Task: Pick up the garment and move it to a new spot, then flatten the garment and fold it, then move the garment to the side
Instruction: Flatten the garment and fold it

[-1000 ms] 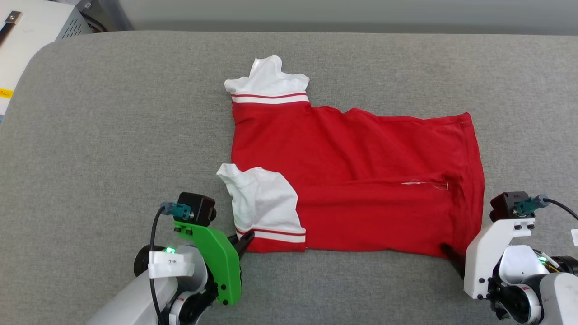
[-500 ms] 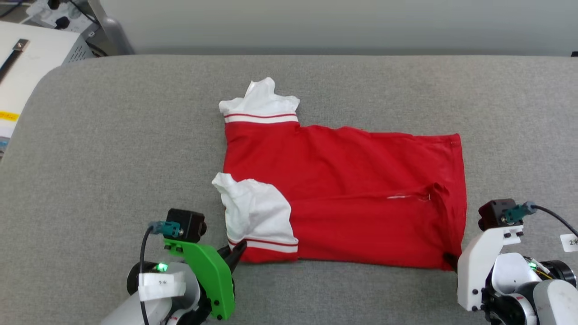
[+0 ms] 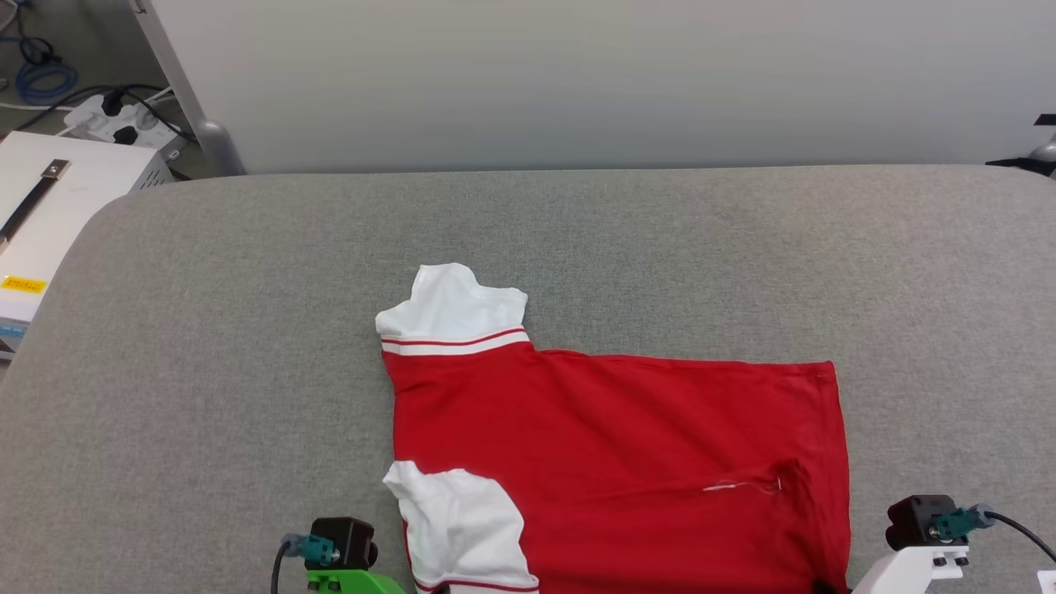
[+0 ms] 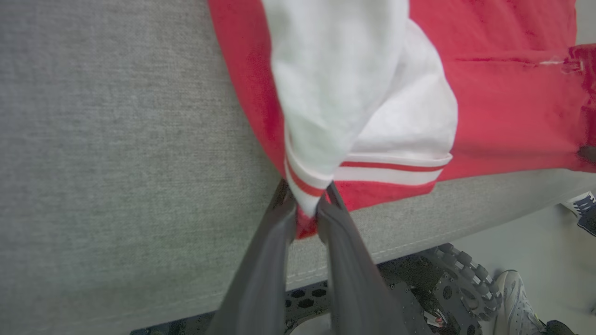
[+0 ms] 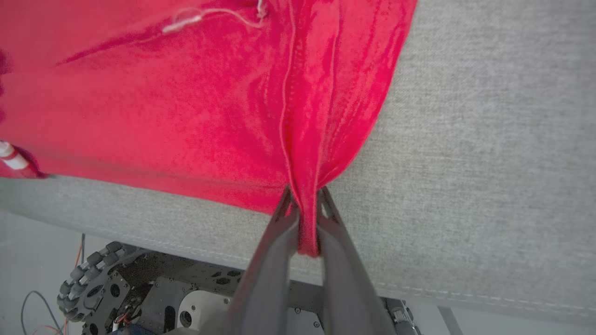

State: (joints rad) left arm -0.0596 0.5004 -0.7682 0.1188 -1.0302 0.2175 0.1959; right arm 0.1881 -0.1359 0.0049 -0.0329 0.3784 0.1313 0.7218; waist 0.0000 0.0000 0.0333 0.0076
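Left end effector is pinched onto the striped sleeve cuff of the garment, right end effector onto its red hem corner; the garment is spread at the grey worktop's near edge.

garment near edge: cut off, head view | corner: hidden inside left claw

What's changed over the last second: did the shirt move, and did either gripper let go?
The garment was dragged toward the robot across the grey table, leaving more bare surface beyond its far sleeve. The head camera also tilted up. Unchanged: the left gripper stays shut on the striped sleeve corner. The right gripper has newly closed on the red hem corner.
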